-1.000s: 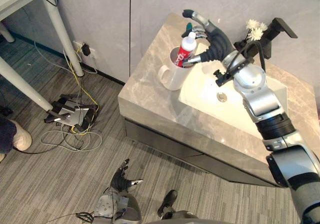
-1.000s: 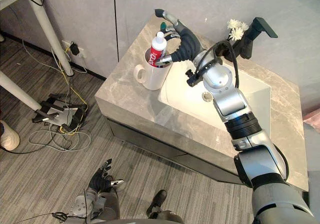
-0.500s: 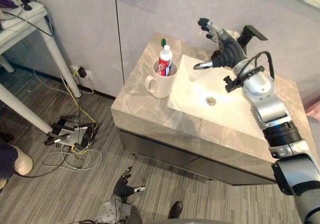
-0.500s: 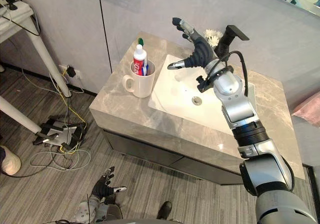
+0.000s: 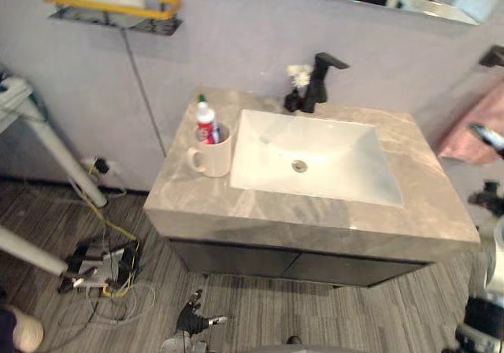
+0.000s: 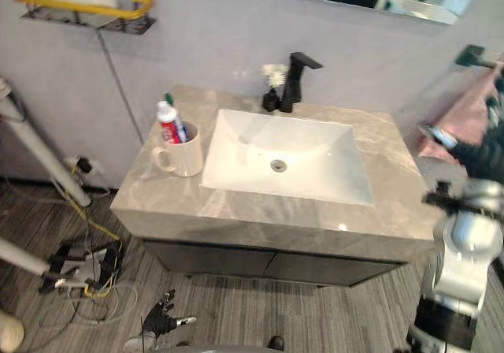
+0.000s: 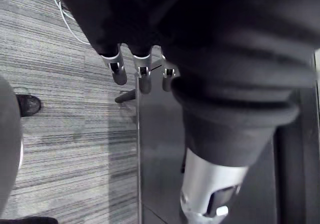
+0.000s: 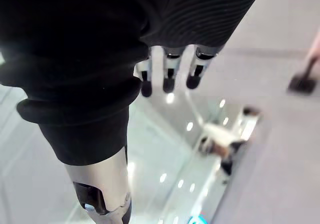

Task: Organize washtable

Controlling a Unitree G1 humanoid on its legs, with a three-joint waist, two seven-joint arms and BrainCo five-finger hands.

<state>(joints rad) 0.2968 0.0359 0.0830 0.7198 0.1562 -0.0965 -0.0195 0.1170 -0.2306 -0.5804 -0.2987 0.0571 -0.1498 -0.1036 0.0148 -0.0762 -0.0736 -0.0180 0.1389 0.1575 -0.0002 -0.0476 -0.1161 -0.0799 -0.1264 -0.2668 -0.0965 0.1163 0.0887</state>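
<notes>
A white mug [image 5: 211, 156] stands on the grey marble washtable [image 5: 260, 207], left of the white basin [image 5: 346, 172]. In the mug stand a red and white toothpaste tube [image 5: 206, 123] and a green-tipped toothbrush [image 6: 168, 98]. My right hand [image 6: 472, 154] hovers off the table's right end, well away from the mug. Its fingers [image 8: 167, 79] are straight and hold nothing. My left hand [image 5: 193, 320] hangs low over the floor in front of the cabinet, with fingers [image 7: 142, 76] straight and empty.
A black faucet [image 5: 319, 81] and a small vase of white flowers [image 5: 298, 76] stand behind the basin. A yellow-railed shelf [image 5: 110, 6] hangs on the wall at upper left. A pink towel [image 5: 472, 128] hangs at right. White table legs [image 5: 47, 144] and cables [image 5: 98, 266] occupy the floor at left.
The camera has pulled back and up. My right hand has left the mug and swung away past the table's right end. The toothpaste stays in the mug.
</notes>
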